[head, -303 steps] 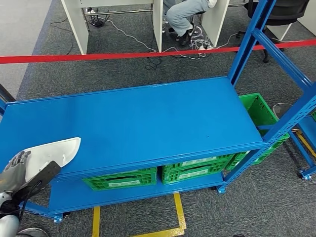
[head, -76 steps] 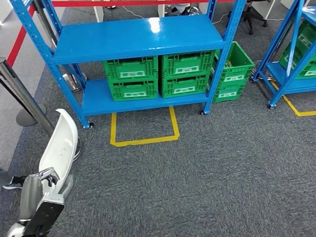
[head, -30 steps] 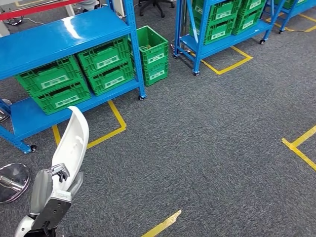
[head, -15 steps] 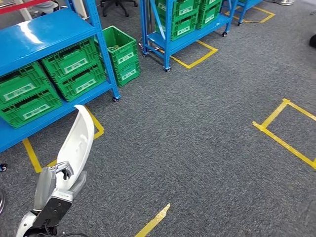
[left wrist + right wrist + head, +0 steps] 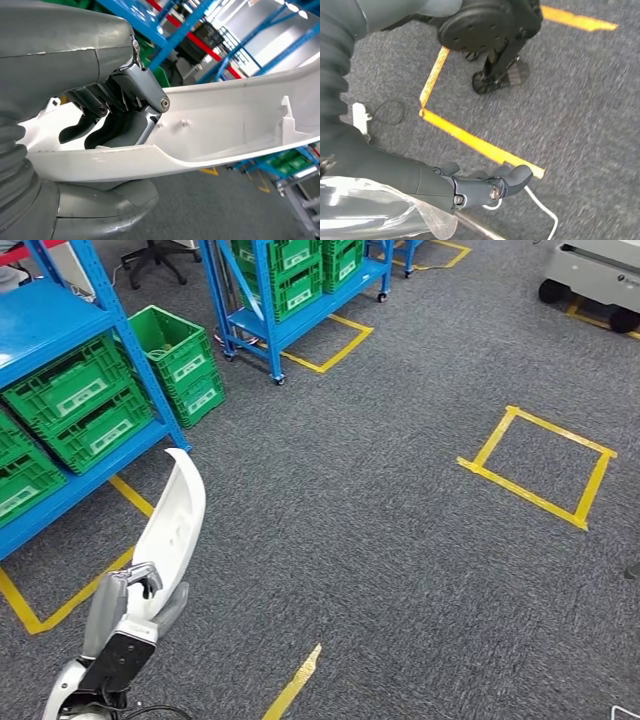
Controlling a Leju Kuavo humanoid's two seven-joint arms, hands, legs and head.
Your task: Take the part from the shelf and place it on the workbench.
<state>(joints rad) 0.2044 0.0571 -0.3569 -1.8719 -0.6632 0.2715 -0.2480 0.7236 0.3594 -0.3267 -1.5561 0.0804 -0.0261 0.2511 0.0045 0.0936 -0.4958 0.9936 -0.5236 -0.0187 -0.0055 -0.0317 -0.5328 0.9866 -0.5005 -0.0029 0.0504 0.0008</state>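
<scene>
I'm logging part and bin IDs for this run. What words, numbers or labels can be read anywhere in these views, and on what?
Nothing can be read.
White labels on the green crates: printed, but too small and blurred to read.
White part held by the left hand: no visible marking.
Yellow floor tape: plain lines, no text.

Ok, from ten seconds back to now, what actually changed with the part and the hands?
The robot has backed away from the blue shelf and turned, so the whole view has shifted: the shelf now sits at the left edge, with open carpet and a yellow floor square ahead. The left hand still grips the white part, now carried upright rather than lying over the shelf top. Right hand holds nothing.
</scene>
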